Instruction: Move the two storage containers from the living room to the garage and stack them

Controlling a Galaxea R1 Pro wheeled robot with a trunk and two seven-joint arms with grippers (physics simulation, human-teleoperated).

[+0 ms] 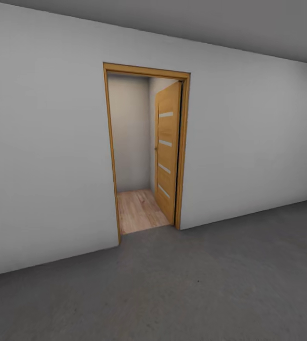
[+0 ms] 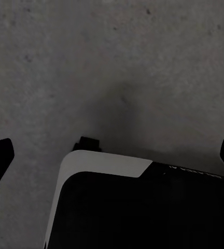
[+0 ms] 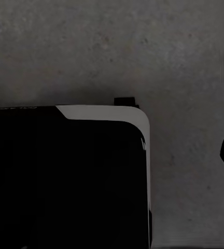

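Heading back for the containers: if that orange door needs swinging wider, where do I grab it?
Take the small knob at the far free edge of the door, about mid-height. The door is swung inward, hinged at the right jamb, so likely reach through the doorway from its left side.

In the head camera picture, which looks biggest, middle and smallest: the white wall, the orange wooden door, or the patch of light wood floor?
1. White-grey wall, biggest by far.
2. Orange wooden door, swung open.
3. Light wood plank floor patch, smallest, though it lies farther off through the doorway.
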